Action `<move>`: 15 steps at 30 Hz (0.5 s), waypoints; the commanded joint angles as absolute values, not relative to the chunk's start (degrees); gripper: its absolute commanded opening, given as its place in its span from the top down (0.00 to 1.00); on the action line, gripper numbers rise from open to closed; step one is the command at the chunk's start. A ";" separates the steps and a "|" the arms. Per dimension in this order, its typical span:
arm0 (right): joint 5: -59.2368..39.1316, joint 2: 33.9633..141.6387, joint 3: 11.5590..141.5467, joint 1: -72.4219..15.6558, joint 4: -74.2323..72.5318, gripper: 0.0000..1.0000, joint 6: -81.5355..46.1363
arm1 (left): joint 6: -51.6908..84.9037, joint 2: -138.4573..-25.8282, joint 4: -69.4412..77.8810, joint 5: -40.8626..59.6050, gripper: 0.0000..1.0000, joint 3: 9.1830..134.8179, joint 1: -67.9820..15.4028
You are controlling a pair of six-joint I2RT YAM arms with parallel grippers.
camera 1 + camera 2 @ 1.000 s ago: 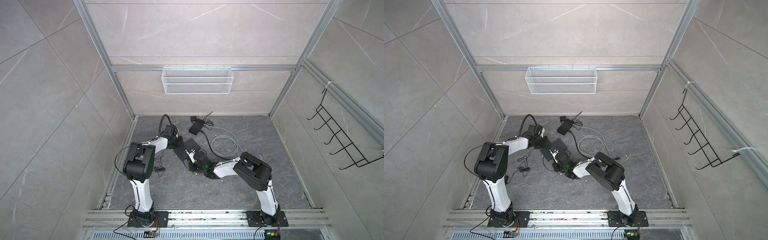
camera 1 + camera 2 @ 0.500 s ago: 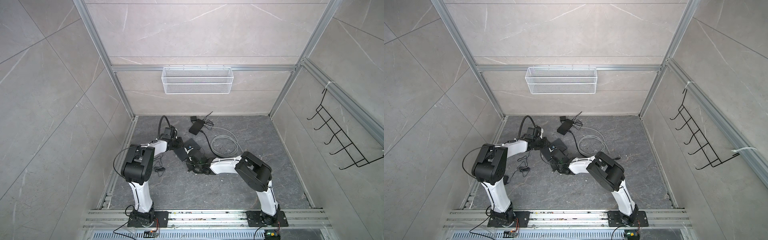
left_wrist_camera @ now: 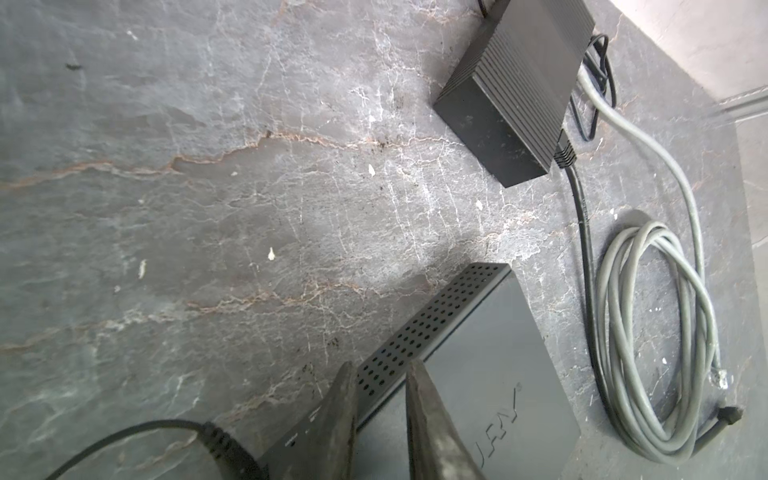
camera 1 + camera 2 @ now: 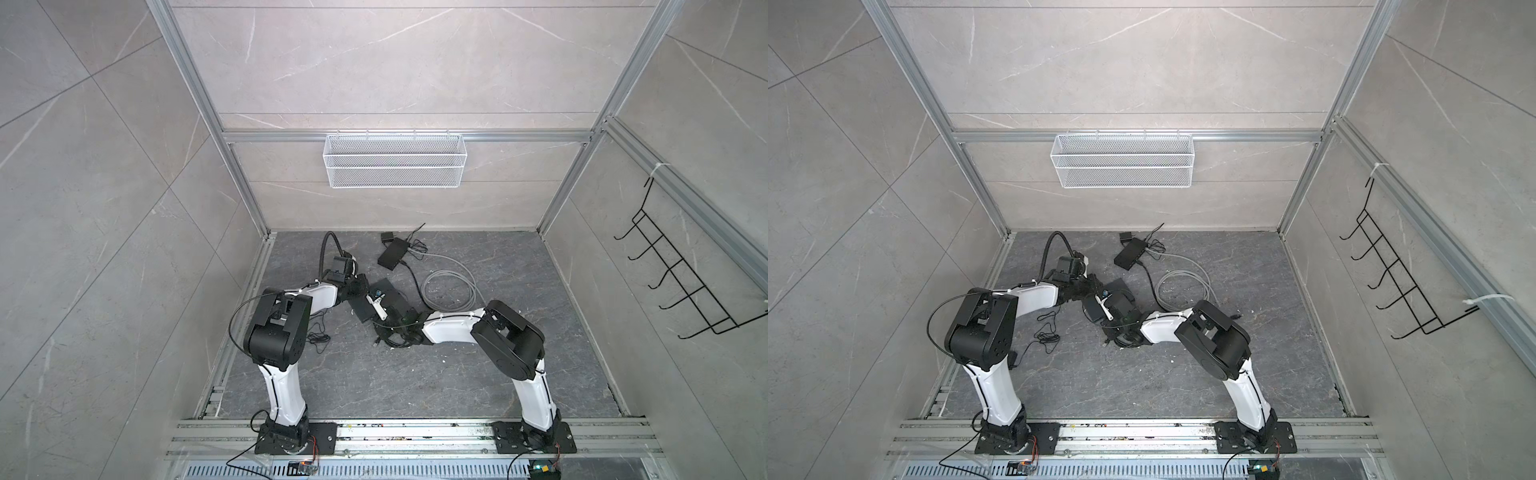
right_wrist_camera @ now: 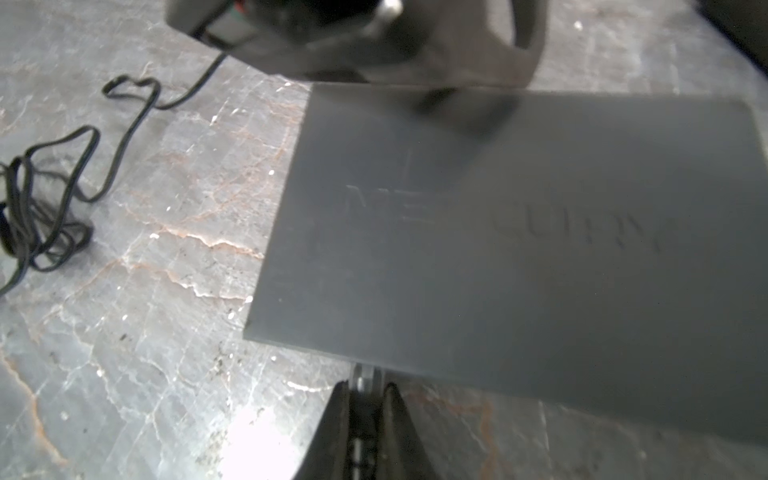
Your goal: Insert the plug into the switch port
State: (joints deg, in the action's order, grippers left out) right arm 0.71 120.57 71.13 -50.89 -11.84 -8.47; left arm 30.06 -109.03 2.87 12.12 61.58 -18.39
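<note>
White wire basket (image 4: 394, 166) hung on the rear wall; black hook rack (image 4: 683, 262) on the side wall. Grey cable coil (image 3: 611, 353) lies on the tabletop (image 4: 415, 374).

You've got one left arm (image 4: 320, 297), one right arm (image 4: 451, 328), one switch (image 3: 478, 374), one ribbed black box (image 3: 519, 91), one grey cable coil (image 3: 615, 353), one mesh basket (image 4: 394, 166), one hook rack (image 4: 683, 261), and probably one small adapter (image 4: 387, 237).

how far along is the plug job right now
Looks done: black plug reaches the port face of the switch; seating hidden. In hand: left gripper straddles that switch edge, right gripper sits at the opposite edge. Left: confirm it is seated, let go.
</note>
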 commanded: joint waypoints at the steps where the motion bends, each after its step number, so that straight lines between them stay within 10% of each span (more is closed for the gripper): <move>1: 2.84 119.58 77.22 -49.45 -19.86 0.82 -5.54 | 33.62 -111.71 -18.52 24.18 0.75 56.96 -25.12; 15: -1.51 106.41 63.48 -47.97 -7.92 0.60 -7.87 | 36.95 -107.84 -18.90 12.25 0.72 58.28 -18.78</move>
State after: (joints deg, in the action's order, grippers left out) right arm 1.13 111.28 63.92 -48.38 -7.33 -8.25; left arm 35.59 -106.26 -4.54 11.44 60.86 -18.90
